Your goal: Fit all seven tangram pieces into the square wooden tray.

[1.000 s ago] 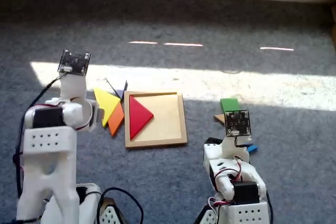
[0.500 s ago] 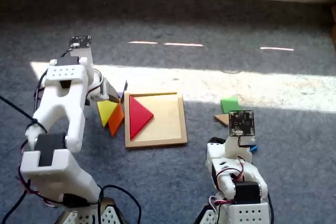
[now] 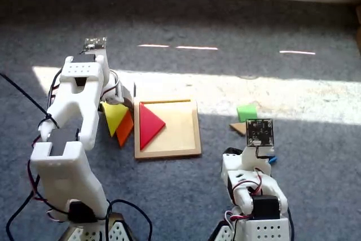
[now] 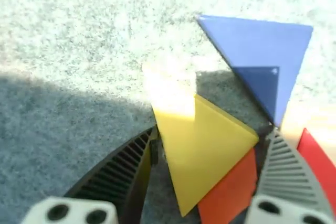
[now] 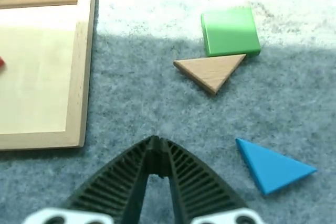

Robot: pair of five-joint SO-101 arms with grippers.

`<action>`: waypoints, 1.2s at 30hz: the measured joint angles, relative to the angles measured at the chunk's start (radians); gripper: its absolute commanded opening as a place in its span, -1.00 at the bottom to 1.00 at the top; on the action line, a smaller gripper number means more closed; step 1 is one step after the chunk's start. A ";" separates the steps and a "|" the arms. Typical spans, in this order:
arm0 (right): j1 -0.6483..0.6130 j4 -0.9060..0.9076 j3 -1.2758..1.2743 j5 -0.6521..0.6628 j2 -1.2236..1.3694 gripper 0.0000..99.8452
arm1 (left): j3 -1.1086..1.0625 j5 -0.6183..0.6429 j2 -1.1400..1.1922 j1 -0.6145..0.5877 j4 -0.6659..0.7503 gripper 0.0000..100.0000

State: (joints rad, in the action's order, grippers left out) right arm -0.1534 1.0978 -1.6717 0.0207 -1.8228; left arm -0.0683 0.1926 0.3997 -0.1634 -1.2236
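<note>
Moved within the last second: left arm, from folded upright at the near left to stretched forward and down over the loose pieces left of the tray [image 3: 167, 153]. Right arm much where it was.

Left hand [image 4: 211, 137] now low over the yellow triangle [image 4: 197, 129], fingers apart and straddling it. One finger just beside the triangle's outer edge, the other past its corner on the tray side, above the orange piece [image 4: 228, 195]. Nothing clamped.

Yellow triangle flat on the grey carpeted tabletop [image 3: 254, 32], left of the tray. Long axis from far to near, narrowest point toward the robot. Orange piece tight against its tray-side edge, between it and the tray's left rim. Dark blue triangle [image 4: 257, 56] at the yellow's far end, by the tray's far left corner.

Wide bare carpet left of and beyond the yellow triangle. Little room on the other side, with the orange piece and the rim close by.

In the tray, red triangle [image 3: 149, 123] in the left half, long edge along the left rim, apex toward the middle. Bare wood across the rest of the floor.

Right hand [image 5: 156, 142] over carpet off the tray's near right corner, fingers pressed together, holding nothing. Right of the tray, green square [image 5: 230, 31] touching the wooden triangle [image 5: 210, 71]. Light blue triangle [image 5: 273, 166] apart from both, nearer the robot.
</note>
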 measured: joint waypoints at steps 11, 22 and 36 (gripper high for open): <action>0.000 0.000 0.000 0.000 0.000 -0.99 | 0.048 0.006 0.081 0.000 -0.031 -0.47; 0.005 0.000 0.000 0.000 0.000 -0.99 | 0.249 0.009 0.206 0.003 -0.201 -0.51; 0.006 0.000 0.000 0.000 0.000 -0.99 | 0.262 -0.183 0.161 0.003 -0.241 -0.54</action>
State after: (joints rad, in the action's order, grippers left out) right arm -0.1473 1.0978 -1.6717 0.0207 -1.8228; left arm 0.1941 0.0100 0.5608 -0.1603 -1.4645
